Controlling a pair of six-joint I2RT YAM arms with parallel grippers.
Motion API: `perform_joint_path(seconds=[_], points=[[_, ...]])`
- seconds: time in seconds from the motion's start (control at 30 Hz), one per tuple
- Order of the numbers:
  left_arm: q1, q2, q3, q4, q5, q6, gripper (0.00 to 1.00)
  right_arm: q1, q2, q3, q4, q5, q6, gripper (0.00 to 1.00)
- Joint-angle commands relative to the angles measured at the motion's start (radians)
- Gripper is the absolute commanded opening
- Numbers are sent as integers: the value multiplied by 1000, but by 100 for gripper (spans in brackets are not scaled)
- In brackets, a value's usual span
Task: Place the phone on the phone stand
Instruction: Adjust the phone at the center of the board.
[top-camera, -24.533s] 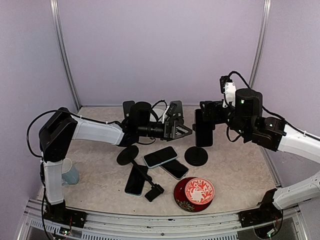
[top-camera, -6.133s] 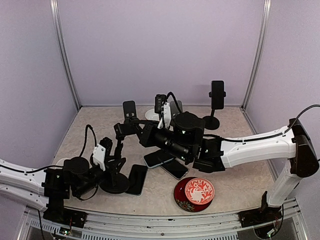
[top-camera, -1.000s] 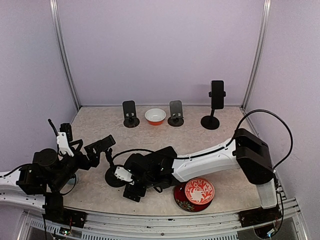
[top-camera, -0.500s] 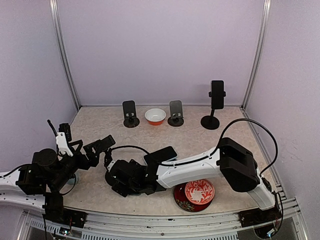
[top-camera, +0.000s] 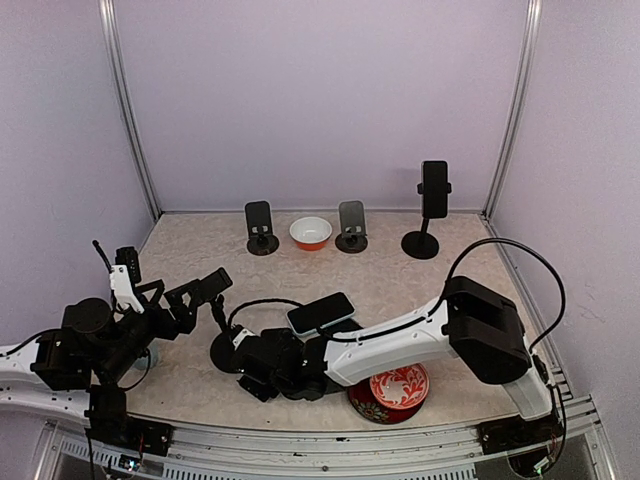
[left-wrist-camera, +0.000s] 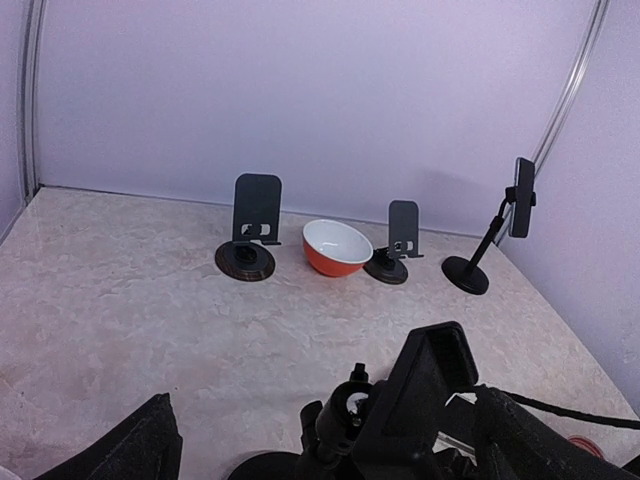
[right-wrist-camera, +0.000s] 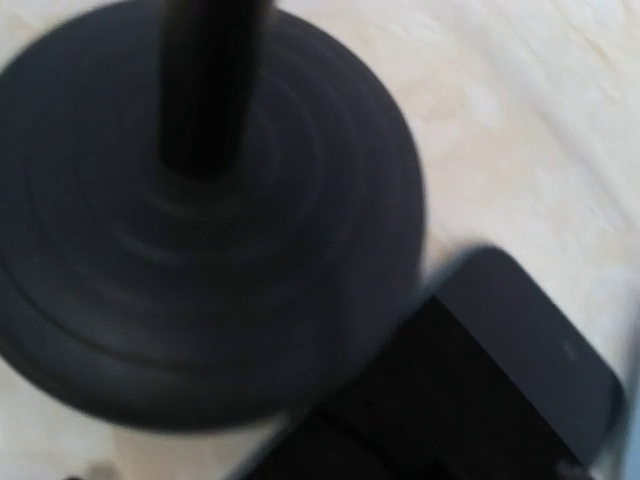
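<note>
Phone (top-camera: 322, 312) lies flat—dark screen, pale rim—by the right hand (top-camera: 262, 370), grip unreadable; left hand (left-wrist-camera: 340, 445) splayed open.

Enclosure: matte lilac back wall (top-camera: 320, 100) and side walls (top-camera: 55, 150), evenly lit. Metal corner posts (top-camera: 127, 110) at rear left and right. Beige marbled tabletop (top-camera: 400, 280); aluminium rail (top-camera: 330, 441) along near edge.

Lit evenly and softly from above in the top and left wrist views; bright lavender walls, no glare. Only faint, short shadows under the stands (top-camera: 260, 228) and bowl (top-camera: 311, 233). Sharp throughout from the top, with posts (top-camera: 125, 100) slightly bowed at the edges. Near fingers (left-wrist-camera: 130, 450) dark and soft in the left wrist view. Badly blurred in the right wrist view: base (right-wrist-camera: 200, 220) smeared, phone (right-wrist-camera: 480, 390) soft-edged, table (right-wrist-camera: 520, 100) washed pale.
</note>
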Motion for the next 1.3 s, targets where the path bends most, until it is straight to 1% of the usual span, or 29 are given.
perform_joint_path(seconds=[0.0, 0.13, 0.27, 0.4, 0.5, 0.63, 0.77, 1.03, 1.17, 1.27], points=[[6, -70, -5, 7, -6, 13, 99, 10, -56, -58, -162, 100, 77, 100], [6, -67, 3, 21, -18, 39, 99, 9, -114, -128, -148, 73, 145, 100], [6, -66, 0, 41, -18, 54, 99, 9, -120, -142, -172, 39, 224, 100], [7, -65, -8, 45, -19, 53, 99, 5, -138, -188, -148, 17, 261, 100], [7, -71, -6, 37, -19, 55, 99, -7, -170, -248, -97, -26, 281, 100], [7, -90, -6, 28, -24, 58, 99, -36, -213, -340, 15, -132, 281, 100], [7, -105, -7, 27, -22, 62, 99, -71, -233, -396, 86, -222, 285, 100], [7, -109, 3, 28, -22, 68, 99, -100, -188, -373, 83, -312, 269, 99], [7, -112, 11, 23, -22, 70, 99, -105, -163, -369, 86, -350, 278, 96], [8, -118, 12, 22, -23, 70, 99, -105, -149, -351, 58, -343, 281, 90]])
